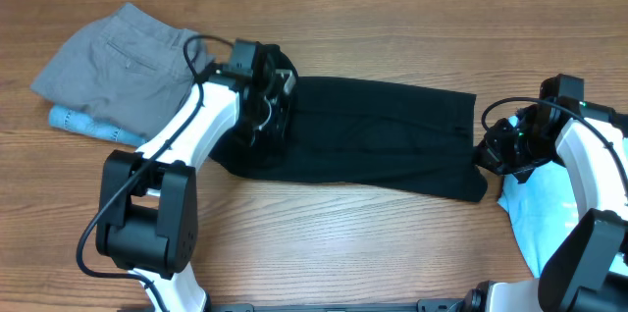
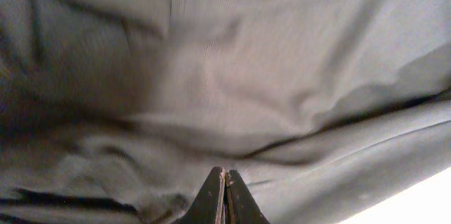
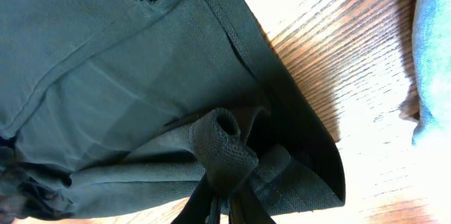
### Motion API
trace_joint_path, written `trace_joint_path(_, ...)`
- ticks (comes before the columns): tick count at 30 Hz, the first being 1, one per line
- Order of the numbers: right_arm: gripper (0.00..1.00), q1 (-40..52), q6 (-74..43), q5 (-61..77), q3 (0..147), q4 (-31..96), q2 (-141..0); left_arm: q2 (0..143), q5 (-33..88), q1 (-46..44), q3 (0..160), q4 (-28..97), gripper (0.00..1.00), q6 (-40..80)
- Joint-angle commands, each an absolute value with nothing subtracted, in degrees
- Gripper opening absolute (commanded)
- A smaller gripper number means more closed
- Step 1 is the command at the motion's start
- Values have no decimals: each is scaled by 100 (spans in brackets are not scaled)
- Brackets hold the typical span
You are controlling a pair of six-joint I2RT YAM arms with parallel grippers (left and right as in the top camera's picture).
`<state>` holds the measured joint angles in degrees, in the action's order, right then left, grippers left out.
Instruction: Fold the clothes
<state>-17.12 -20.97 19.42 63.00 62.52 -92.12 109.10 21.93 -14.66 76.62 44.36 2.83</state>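
Observation:
The clothes (image 1: 383,135), a long black pair of trousers, lie flat across the middle of the table. My left gripper (image 1: 267,106) is just above their left end. In the left wrist view its fingers (image 2: 225,176) are pressed together with the tips above the dark fabric (image 2: 246,76), which fills the view. My right gripper (image 1: 488,151) is at the trousers' right end. In the right wrist view it (image 3: 224,197) is shut on a bunched fold (image 3: 224,146) of the black cloth (image 3: 127,62), pinched up off the wood.
Grey shorts (image 1: 128,67) lie at the back left, over a light-blue printed cloth (image 1: 83,124). Another light-blue cloth (image 1: 540,216) lies at the right under my right arm, also at the right wrist view's edge (image 3: 433,55). Bare wood table (image 1: 373,243) runs along the front.

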Motion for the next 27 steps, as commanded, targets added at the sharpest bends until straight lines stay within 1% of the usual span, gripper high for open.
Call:
trace_joint_path(1,5,-1732,-2126,1844,6434,6243,-9120,10805,1859,-1468,8018,4685,8,301)
trace_joint_path(2,5,-1732,-2126,1841,6434,6259,-9120,10833,1402,-1468,7898,4976,23,301)
trace_joint_path(3,5,-1732,-2123,1844,6434,6261,-9120,10836,1319,-1468,7780,4993,28,301)
trace_joint_path(6,5,-1732,-2126,1841,6434,6257,-9120,10838,1146,-1459,7373,4901,34,390)
trace_joint_path(9,5,-1732,-2123,1841,6434,6252,-9120,10838,1214,-1450,7041,4722,36,478)
trace_joint_path(12,5,-1732,-2126,1841,6434,6237,-9120,10838,1313,-1450,6914,4633,42,475)
trace_joint_path(14,5,-1732,-2126,1844,6434,6237,-9120,10838,1380,-1461,6910,4617,43,475)
trace_joint_path(16,5,-1732,-2126,1844,6434,6239,-9120,10838,1382,-1472,6910,4617,36,480)
trace_joint_path(19,5,-1732,-2126,1844,6434,6243,-9120,10836,1577,-1470,6914,4617,9,497)
trace_joint_path(20,5,-1732,-2123,1844,6434,6246,-9120,10836,1667,-1468,6921,4617,4,497)
trace_joint_path(22,5,-1732,-2123,1844,6434,6243,-9120,10829,1763,-1444,7002,4637,4,541)
trace_joint_path(27,5,-1732,-2128,1754,6434,6243,-9120,10739,1734,-1347,7769,4978,4,615)
